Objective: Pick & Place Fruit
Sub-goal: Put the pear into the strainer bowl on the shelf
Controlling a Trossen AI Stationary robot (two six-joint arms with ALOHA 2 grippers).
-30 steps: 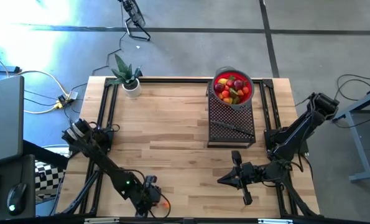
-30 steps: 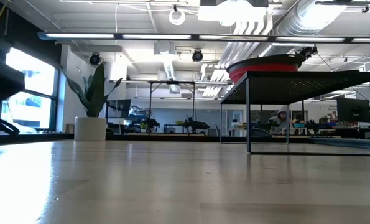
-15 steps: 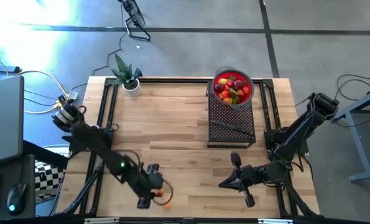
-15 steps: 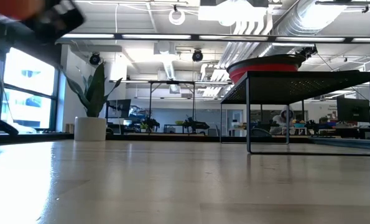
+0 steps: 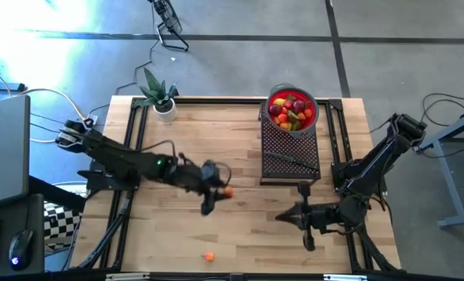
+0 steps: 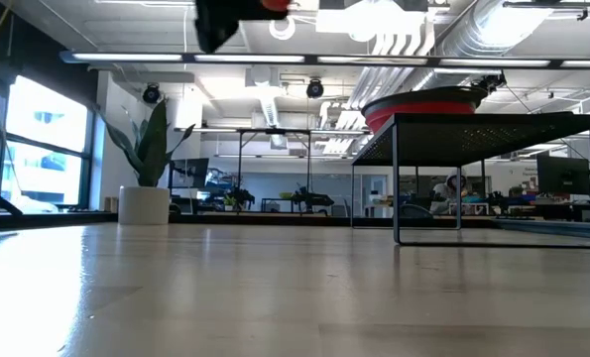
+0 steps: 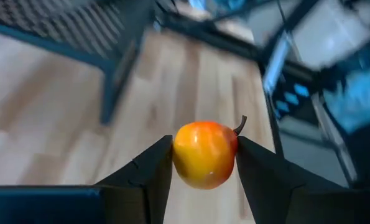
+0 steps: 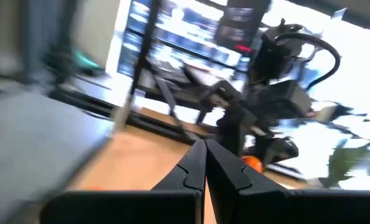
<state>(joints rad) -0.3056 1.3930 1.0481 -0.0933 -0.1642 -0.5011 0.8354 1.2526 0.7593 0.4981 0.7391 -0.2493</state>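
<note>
I have the left gripper (image 5: 221,193) just left of centre in the high view, its fingers (image 7: 148,172) clamped on a small orange-yellow pear (image 7: 204,154), stem showing, carried above the wooden table (image 5: 239,140). The right gripper (image 5: 285,217) waits at the lower right of the frame with its fingers pressed together, holding nothing.

As I read it, the job is well along: the red bowl (image 5: 274,97) on the black mesh stand (image 5: 290,156) at upper right is heaped with red, yellow and green fruit (image 5: 292,112). This pear has yet to get there, and one more small orange fruit (image 5: 208,256) lies alone near the bottom edge, so at least two placements remain.

The table is pale planking in a black frame, with a potted plant (image 5: 160,97) at the upper left corner. From table height I see an open office beyond, with windows at left and ceiling ducts overhead.
</note>
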